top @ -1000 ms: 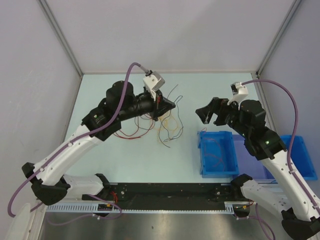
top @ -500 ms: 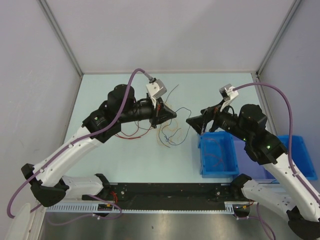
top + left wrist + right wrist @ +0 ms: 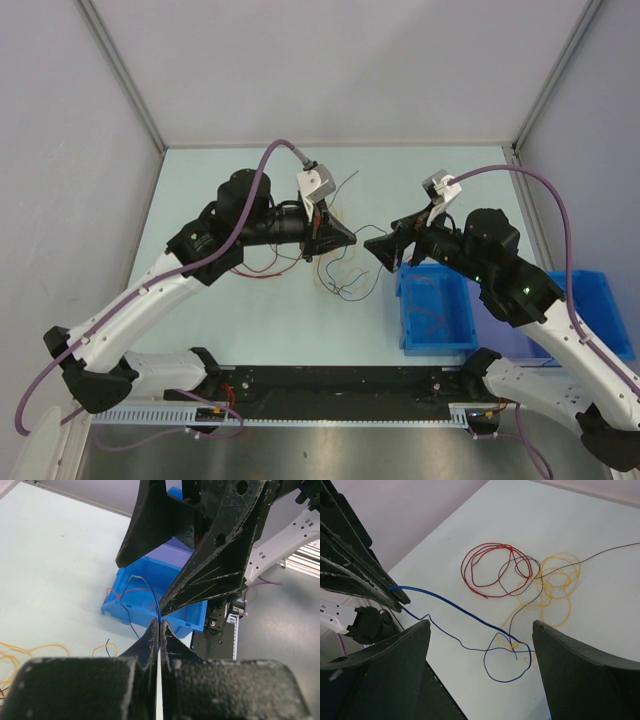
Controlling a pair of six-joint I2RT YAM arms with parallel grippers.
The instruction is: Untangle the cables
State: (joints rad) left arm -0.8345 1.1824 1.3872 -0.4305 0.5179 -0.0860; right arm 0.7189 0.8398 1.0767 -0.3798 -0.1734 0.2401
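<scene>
Cables (image 3: pixel 335 268) lie heaped at frame centre on the table (image 3: pixel 250 320); the left gripper (image 3: pixel 347 239) pinches one blue cable (image 3: pixel 451 606), while the right gripper (image 3: pixel 380 252) hovers alongside, fingers spread.

1. The right gripper (image 3: pixel 480 625) is spread wide. Its two black fingers (image 3: pixel 385 665) fill the bottom corners of the view, and neither touches a wire.
2. The left gripper (image 3: pixel 400 597) reaches in from the upper left, its tips pinched partway along the blue cable (image 3: pixel 460 611).
3. The blue cable runs down and to the right over the pale table (image 3: pixel 570 510) and ends in a loose loop between the right fingers.
4. Farther off, the red cable (image 3: pixel 490 567) lies coiled in several rings.
5. Just right of it, the yellow cables (image 3: pixel 560 587) lie in overlapping loops.
6. A thin dark wire (image 3: pixel 600 555) crosses the red and yellow loops and runs off the right edge.
</scene>
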